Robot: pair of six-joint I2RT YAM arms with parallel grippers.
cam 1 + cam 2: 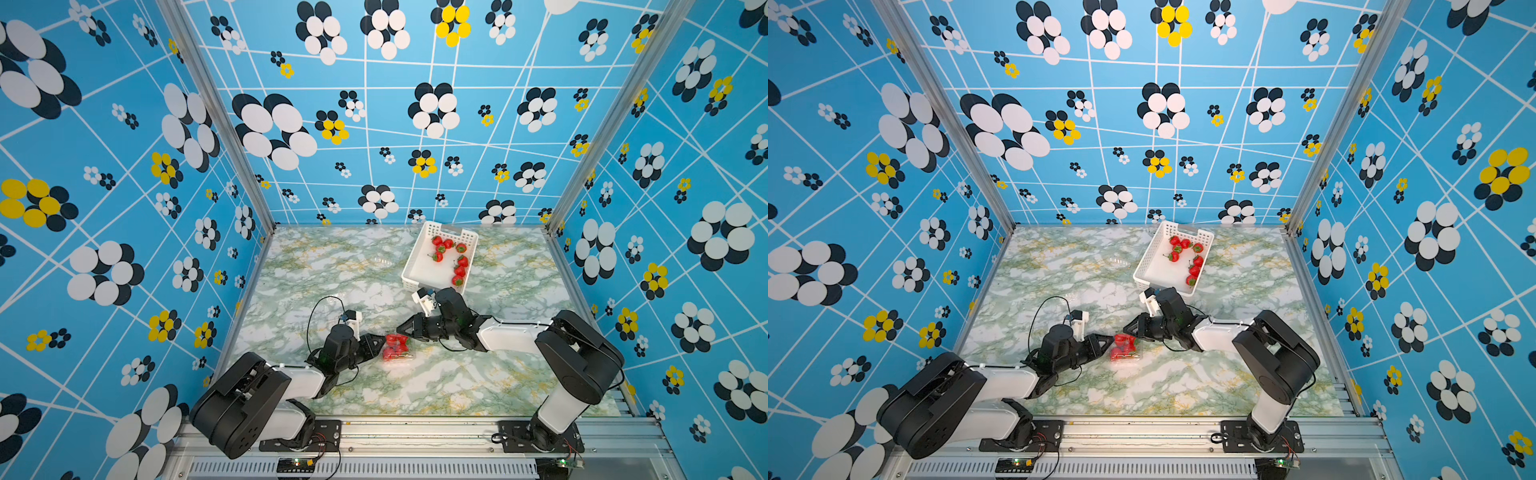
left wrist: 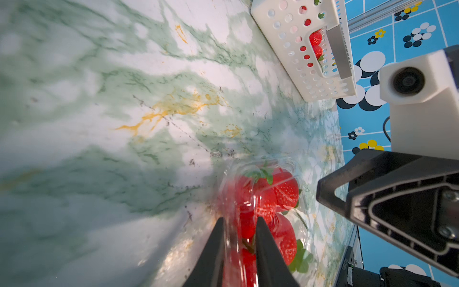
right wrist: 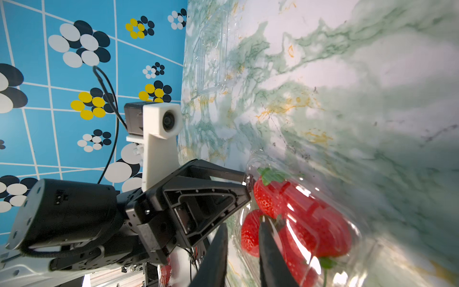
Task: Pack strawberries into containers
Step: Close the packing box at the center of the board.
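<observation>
Your left hand (image 2: 240,218), your right hand (image 3: 243,221) close by, pinches the rim of the clear container (image 1: 409,354), full of strawberries (image 1: 395,345)

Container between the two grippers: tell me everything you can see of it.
The container is a small clear plastic box, glossy, with ribbed plastic over the strawberries packed inside, red with green caps. It lies flat on the marbled table near the front. The left gripper pinches one edge; the right gripper hovers close by, not gripping it.
</observation>
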